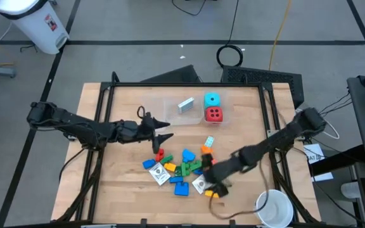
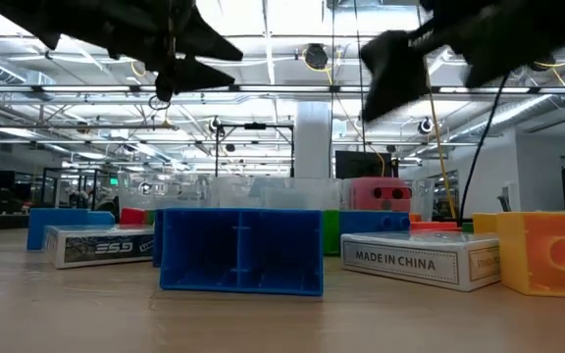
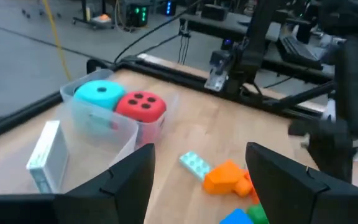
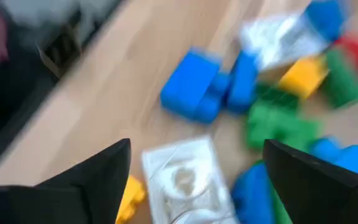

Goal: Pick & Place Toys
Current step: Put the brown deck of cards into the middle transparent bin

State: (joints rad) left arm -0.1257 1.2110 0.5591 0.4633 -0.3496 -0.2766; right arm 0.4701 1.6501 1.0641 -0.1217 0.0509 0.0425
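Observation:
Several plastic bricks (blue, green, red, orange, yellow) and white cards lie in a loose pile [image 1: 181,168] on the wooden table. A cyan die [image 1: 212,100] and a red die [image 1: 213,114] sit in a clear bin, with a white-teal card [image 1: 185,105] in the bin beside it. My left gripper [image 1: 163,130] is open and empty, above the table between the pile and the bins. My right gripper [image 1: 213,180] is open and empty over the pile's right end. In its wrist view the fingers [image 4: 197,149] stand above a white card [image 4: 188,177], next to a blue brick [image 4: 194,84].
The clear bins [image 1: 198,109] stand at the table's far middle. A white round cup [image 1: 273,209] stands at the near right corner. An orange brick [image 3: 225,176] and a small teal card [image 3: 194,163] lie ahead of my left gripper. Bare wood lies at the table's left.

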